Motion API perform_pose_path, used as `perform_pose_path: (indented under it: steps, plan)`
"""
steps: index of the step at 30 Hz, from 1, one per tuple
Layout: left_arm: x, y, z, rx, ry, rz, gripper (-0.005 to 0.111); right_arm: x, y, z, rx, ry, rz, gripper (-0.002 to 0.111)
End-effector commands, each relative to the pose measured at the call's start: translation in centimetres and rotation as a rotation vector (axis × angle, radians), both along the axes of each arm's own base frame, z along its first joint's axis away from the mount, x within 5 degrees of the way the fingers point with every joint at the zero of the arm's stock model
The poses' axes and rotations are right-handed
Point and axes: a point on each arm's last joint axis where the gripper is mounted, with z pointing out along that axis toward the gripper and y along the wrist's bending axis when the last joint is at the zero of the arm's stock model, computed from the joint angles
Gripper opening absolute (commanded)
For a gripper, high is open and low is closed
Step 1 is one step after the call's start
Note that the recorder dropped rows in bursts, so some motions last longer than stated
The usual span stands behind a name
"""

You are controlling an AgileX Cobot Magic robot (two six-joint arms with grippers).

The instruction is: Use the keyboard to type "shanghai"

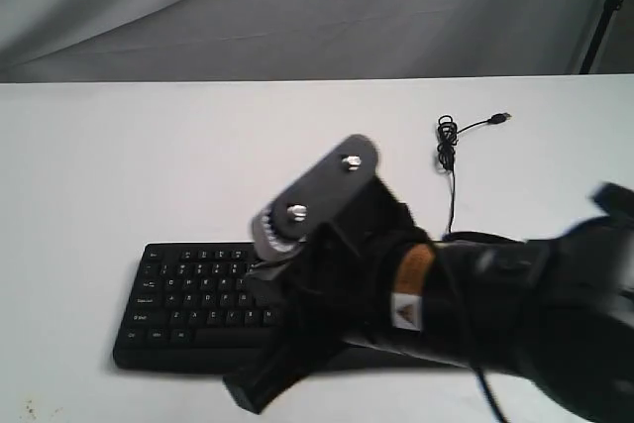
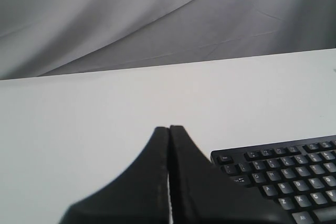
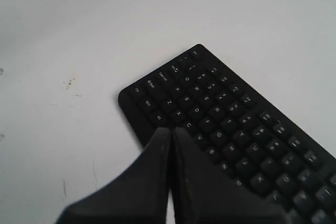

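Observation:
The black keyboard [image 1: 193, 309] lies near the table's front edge; only its left part shows, because my right arm covers the rest. My right gripper [image 1: 248, 391] reaches across its front edge. In the right wrist view that gripper [image 3: 171, 129] is shut and empty, its tip hovering over the bottom letter row of the keyboard [image 3: 231, 124], near the C key. My left gripper [image 2: 169, 128] is shut with nothing in it, off the left end of the keyboard [image 2: 294, 174] near the Esc corner. It does not show in the exterior view.
The keyboard's thin black cable [image 1: 451, 175] runs back over the white table [image 1: 119, 165] to a coiled loop and a loose USB plug [image 1: 503, 118]. A grey cloth backdrop [image 1: 297, 7] hangs behind. Small dark specks [image 3: 68, 82] mark the table.

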Motion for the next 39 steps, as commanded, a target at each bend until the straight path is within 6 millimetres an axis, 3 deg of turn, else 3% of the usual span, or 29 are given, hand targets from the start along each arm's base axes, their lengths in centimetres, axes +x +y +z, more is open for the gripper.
perform_pose_path:
  steps: [1, 8, 12, 20, 39]
  plan:
    - [0.0, 0.0, -0.1, -0.002, -0.002, -0.003, 0.000, 2.5, 4.2, -0.6, -0.072, 0.009, 0.037, 0.000]
    - [0.0, 0.0, -0.1, -0.002, -0.002, -0.003, 0.000, 6.2, 10.1, -2.1, -0.193, 0.006, 0.116, 0.000]
    - [0.0, 0.0, -0.1, -0.002, -0.002, -0.003, 0.000, 7.3, 11.7, -3.6, -0.230, -0.007, 0.139, 0.000]
    - [0.0, 0.0, -0.1, -0.002, -0.002, -0.003, 0.000, 7.9, 12.4, -7.0, -0.294, -0.068, 0.202, 0.000]
    - [0.0, 0.0, -0.1, -0.002, -0.002, -0.003, 0.000, 9.2, 11.8, -9.9, -0.335, -0.041, 0.194, 0.000]
